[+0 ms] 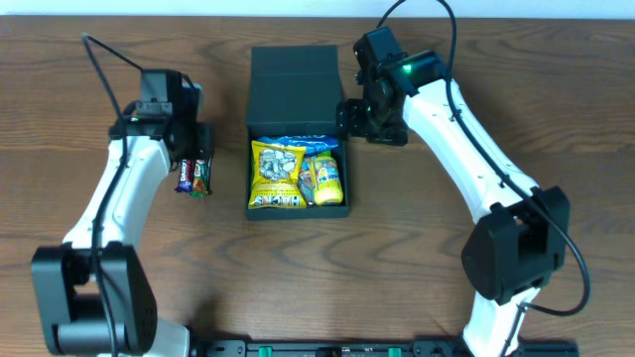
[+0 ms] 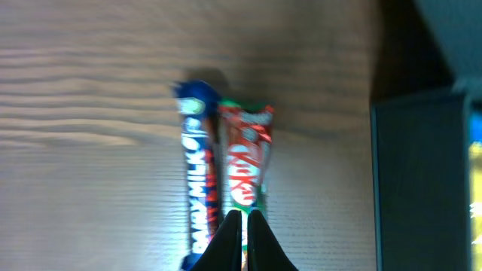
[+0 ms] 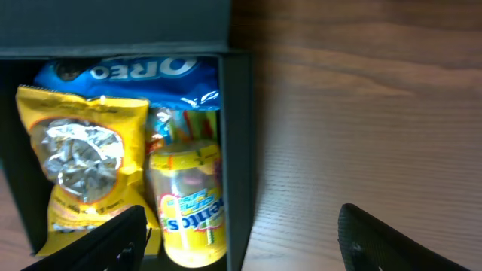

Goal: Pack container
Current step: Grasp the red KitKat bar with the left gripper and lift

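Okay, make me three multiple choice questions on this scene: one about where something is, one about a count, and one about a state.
1. Where do the chocolate bars lie relative to the container?
A inside it
B on the table, to its left
C on its lid

2. How many chocolate bars are there?
A one
B two
C four

3. How does the right gripper stand?
A open
B shut on a packet
C shut on nothing

Answers:
1 B, the overhead view shows them on the table beside the box.
2 B, a blue one and a red one lie side by side.
3 A, its fingers stand wide apart.

container (image 1: 295,74) dark teal | chip bag (image 1: 276,177) yellow (silvery window) | bar (image 2: 197,188) blue
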Robot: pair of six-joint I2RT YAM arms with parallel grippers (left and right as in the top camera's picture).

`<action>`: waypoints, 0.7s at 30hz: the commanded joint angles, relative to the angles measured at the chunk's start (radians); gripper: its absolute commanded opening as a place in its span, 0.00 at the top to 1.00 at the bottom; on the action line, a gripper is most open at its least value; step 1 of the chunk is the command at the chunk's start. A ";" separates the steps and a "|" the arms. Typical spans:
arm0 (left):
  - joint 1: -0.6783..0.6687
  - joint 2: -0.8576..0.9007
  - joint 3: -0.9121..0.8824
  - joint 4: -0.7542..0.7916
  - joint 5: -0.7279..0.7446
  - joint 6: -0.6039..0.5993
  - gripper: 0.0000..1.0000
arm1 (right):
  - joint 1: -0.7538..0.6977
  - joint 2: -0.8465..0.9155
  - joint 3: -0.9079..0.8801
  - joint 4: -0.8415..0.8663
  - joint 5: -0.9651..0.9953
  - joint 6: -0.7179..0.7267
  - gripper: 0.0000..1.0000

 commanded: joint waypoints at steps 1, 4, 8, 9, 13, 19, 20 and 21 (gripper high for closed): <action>0.006 0.035 -0.028 0.027 0.069 0.085 0.94 | -0.016 -0.023 0.018 0.002 0.039 -0.049 0.19; 0.006 0.064 -0.034 0.038 0.080 0.099 0.94 | -0.026 -0.023 0.018 0.007 0.041 -0.064 0.18; 0.005 0.104 -0.034 0.039 0.135 0.110 0.94 | -0.047 -0.023 0.018 0.008 0.042 -0.066 0.17; 0.005 0.119 -0.034 0.040 0.134 0.110 0.94 | -0.054 -0.023 0.018 0.008 0.041 -0.066 0.16; 0.006 0.161 -0.034 0.039 0.101 0.104 0.74 | -0.077 -0.023 0.018 0.001 0.040 -0.067 0.16; 0.006 0.152 -0.033 0.040 0.098 0.081 0.40 | -0.092 -0.023 0.018 0.000 0.040 -0.067 0.16; 0.006 0.143 -0.033 0.040 0.099 0.079 0.42 | -0.092 -0.023 0.018 0.000 0.041 -0.067 0.16; 0.006 0.136 -0.033 0.040 0.099 0.079 0.43 | -0.092 -0.023 0.018 0.000 0.041 -0.067 0.15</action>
